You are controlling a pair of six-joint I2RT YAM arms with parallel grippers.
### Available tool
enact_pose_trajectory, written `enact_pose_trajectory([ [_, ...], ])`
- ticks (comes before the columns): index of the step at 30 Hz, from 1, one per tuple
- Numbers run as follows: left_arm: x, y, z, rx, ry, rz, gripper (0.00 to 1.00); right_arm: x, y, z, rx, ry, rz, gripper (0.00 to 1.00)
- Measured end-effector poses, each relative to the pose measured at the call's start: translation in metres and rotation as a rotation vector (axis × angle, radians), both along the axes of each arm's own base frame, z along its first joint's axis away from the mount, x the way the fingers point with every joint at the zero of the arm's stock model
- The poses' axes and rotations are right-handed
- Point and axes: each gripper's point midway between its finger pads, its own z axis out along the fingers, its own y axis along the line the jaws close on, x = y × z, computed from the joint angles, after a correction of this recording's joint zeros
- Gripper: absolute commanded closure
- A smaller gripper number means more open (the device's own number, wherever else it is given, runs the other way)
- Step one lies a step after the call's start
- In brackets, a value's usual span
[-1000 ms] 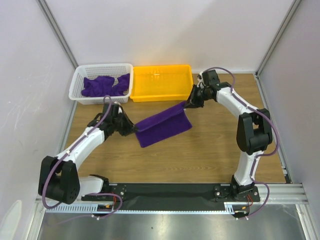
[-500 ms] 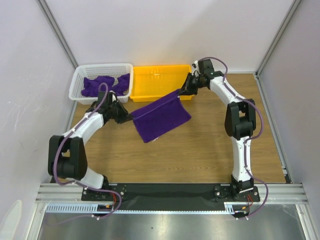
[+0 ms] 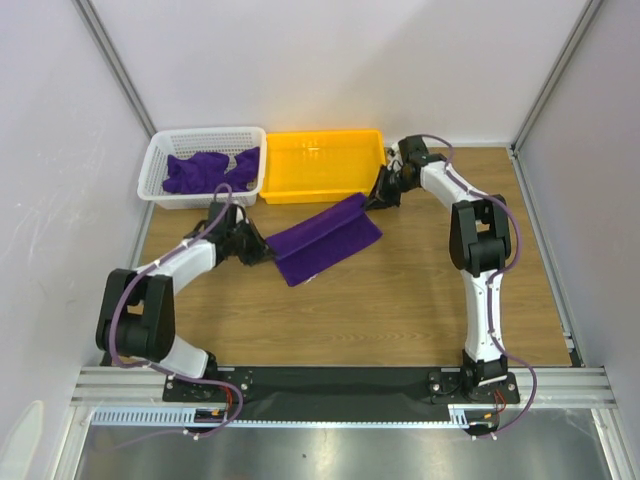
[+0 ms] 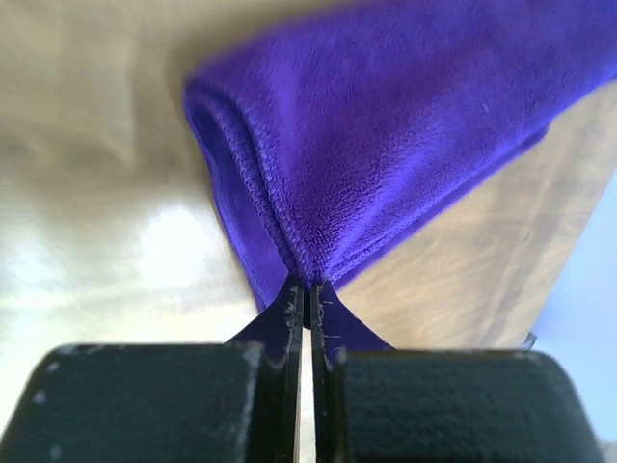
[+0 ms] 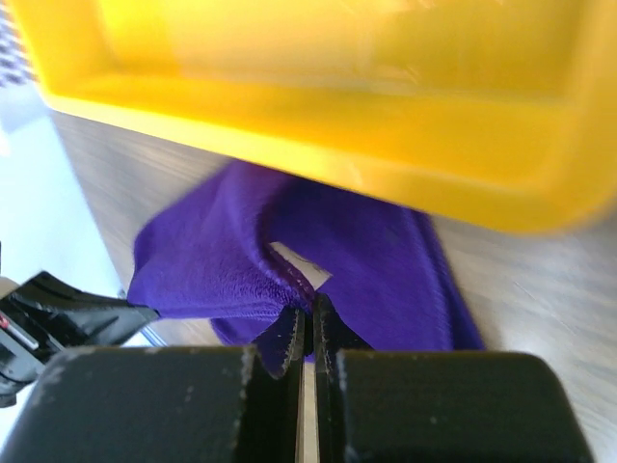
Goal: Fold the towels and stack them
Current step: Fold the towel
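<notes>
A deep purple towel (image 3: 325,238) is stretched between my two grippers over the wooden table, in front of the yellow tray (image 3: 322,166). My left gripper (image 3: 268,254) is shut on its far-left corner; the left wrist view shows the cloth (image 4: 405,145) pinched at my closed jaws (image 4: 309,299). My right gripper (image 3: 372,199) is shut on the far-right corner; the right wrist view shows the towel (image 5: 241,256) at my closed jaws (image 5: 310,313), just under the tray wall (image 5: 318,145). More purple towels (image 3: 205,170) lie crumpled in the white basket (image 3: 160,162).
The white basket and yellow tray stand side by side at the table's back. White walls with metal posts close in the left, right and rear. The wooden table (image 3: 400,300) stretches in front of the towel toward the arm bases.
Both grippers have come down and forward with the towel since half a second ago. The towel now hangs lower and lies closer to the table.
</notes>
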Motion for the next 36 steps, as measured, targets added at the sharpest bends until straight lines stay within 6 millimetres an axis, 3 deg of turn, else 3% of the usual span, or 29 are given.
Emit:
enact_pose_trajectory([
  [4,-0.032,-0.015,-0.019,-0.008,0.051,-0.034,1.00,-0.021,-0.013,-0.022,-0.032,0.078,0.006,1.00],
  [7,-0.042,-0.015,-0.026,-0.011,0.074,-0.028,1.00,-0.037,-0.019,-0.032,-0.054,0.127,0.010,1.00],
  [12,-0.045,-0.015,-0.026,-0.018,0.068,-0.015,1.00,-0.052,-0.026,-0.027,-0.078,0.143,0.006,1.00],
  [19,-0.049,-0.017,-0.030,-0.031,0.073,-0.006,1.00,-0.055,-0.028,-0.007,-0.079,0.112,0.003,1.00],
  [36,-0.057,-0.029,-0.031,-0.049,0.078,-0.024,1.00,-0.068,-0.045,-0.028,-0.130,0.177,-0.022,1.00],
])
